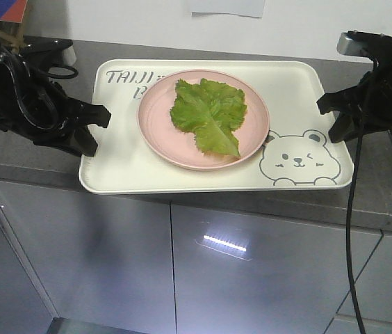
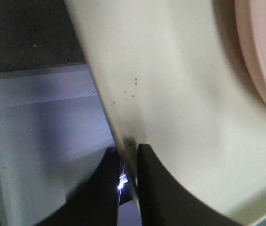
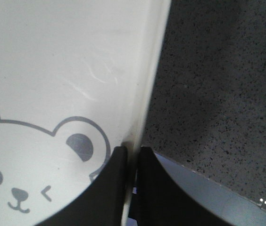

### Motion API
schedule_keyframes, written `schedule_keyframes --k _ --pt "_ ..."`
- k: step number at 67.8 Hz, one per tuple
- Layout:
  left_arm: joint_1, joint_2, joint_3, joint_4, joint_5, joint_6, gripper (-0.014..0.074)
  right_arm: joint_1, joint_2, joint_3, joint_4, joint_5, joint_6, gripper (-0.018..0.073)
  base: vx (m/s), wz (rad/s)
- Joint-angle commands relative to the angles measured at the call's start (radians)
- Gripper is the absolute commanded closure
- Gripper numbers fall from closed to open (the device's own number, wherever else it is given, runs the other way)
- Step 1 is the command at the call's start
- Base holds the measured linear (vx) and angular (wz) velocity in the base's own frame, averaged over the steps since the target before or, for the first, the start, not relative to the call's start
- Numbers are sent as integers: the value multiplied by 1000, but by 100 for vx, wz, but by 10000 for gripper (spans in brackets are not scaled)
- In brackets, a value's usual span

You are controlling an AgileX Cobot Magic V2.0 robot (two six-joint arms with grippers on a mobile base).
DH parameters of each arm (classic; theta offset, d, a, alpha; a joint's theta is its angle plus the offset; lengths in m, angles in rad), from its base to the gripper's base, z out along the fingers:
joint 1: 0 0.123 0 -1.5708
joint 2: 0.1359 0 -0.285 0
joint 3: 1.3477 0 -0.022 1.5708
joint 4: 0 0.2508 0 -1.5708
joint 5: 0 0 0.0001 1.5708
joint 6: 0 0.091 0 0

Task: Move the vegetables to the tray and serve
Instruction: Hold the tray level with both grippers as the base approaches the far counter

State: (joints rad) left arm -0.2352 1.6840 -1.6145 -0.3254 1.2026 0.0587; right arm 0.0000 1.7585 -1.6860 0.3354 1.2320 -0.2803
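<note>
— So, where's the lettuce leaf (image 1: pixel 208 115)?
— Flat on the pink plate (image 1: pixel 156 118), mid-tray (image 1: pixel 112 174). The left claw (image 2: pixel 132 150) is pinched tight on the tray's left rim, the right claw (image 3: pixel 133 153) on its right rim. The tray is held up above the bench (image 1: pixel 384 195).
— Serve next?
— I'd judge so: move both sides together, level and slow, or the plate may slide.

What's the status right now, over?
Left gripper shut on tray rim. Right gripper shut on opposite rim. Lettuce on pink plate, on tray. No obstruction seen.
</note>
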Motion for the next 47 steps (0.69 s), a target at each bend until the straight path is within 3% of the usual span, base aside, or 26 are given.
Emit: schedule_keyframes --k 1,47 --pt "-38 -50 -38 -204 -53 42 602 29 -58 -33 200 -7 -32 565 8 3" --pt "-38 -50 -38 -204 -53 42 602 29 -58 -33 200 -8 -32 565 7 -2"
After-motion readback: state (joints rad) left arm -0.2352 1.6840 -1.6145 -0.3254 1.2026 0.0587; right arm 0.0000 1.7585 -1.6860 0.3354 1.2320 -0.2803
